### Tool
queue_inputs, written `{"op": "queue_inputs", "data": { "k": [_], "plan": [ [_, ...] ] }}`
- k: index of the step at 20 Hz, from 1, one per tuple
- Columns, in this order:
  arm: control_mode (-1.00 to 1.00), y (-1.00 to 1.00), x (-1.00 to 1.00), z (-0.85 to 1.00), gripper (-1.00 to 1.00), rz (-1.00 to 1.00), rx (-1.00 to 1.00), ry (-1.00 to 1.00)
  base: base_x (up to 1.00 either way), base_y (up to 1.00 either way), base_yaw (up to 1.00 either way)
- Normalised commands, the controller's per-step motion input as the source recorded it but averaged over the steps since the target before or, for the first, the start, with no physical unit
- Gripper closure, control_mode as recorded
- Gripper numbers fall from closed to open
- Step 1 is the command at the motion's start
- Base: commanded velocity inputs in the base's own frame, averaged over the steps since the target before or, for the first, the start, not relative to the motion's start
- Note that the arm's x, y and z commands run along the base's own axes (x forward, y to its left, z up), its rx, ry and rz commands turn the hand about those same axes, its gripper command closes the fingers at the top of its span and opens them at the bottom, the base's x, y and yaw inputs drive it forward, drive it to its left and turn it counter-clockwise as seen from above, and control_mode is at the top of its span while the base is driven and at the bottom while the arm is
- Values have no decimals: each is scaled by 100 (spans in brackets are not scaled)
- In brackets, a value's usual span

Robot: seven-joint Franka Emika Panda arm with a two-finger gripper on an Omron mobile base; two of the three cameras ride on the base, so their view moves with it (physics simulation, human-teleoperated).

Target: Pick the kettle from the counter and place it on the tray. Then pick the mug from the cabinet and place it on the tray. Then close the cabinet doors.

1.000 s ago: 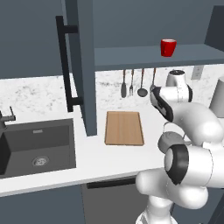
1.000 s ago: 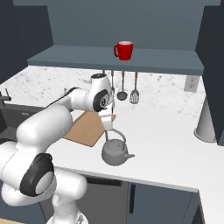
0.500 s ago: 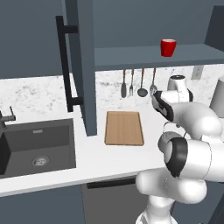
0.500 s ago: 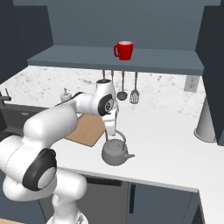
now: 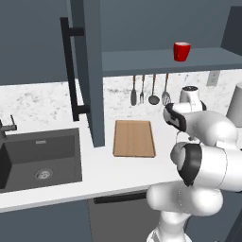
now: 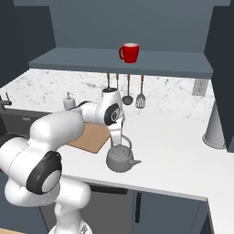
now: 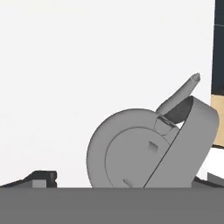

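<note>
The grey kettle (image 6: 119, 160) stands on the white counter (image 6: 173, 137), just right of the wooden tray (image 6: 89, 138). My gripper (image 6: 117, 138) points down right above its arched handle. In the hand view the kettle (image 7: 131, 151) sits close below, with its handle loop toward the right finger and my gripper (image 7: 124, 178) open, one dark tip on each side. The tray (image 5: 134, 138) lies bare. The red mug (image 6: 130, 52) stands on the cabinet shelf (image 6: 91, 61), where the left base view also has the mug (image 5: 181, 51). My arm hides part of the kettle in the left base view.
An open cabinet door (image 5: 90, 71) with a black bar handle (image 5: 71, 71) hangs left of the tray. A dark sink (image 5: 40, 156) is further left. Utensils (image 6: 128, 91) hang on the backsplash, with a soap dispenser (image 6: 68, 101) nearby. A tall grey container (image 6: 215, 128) stands at the right.
My hand has come down and slightly right toward the kettle's handle. The kettle, mug and tray have not moved, and the jaws stay open.
</note>
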Motion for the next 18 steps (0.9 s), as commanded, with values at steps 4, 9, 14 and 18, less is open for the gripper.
{"op": "queue_inputs", "data": {
  "k": [4,9,14,18],
  "plan": [
    [-100,11,-25,-6,100,14,0,-13,0,0,0],
    [-100,1,-20,-16,100,25,0,0,0,0,0],
    [-100,5,-10,3,100,39,0,-1,0,0,0],
    [-100,15,-1,49,100,38,0,-16,0,0,0]
  ]
}}
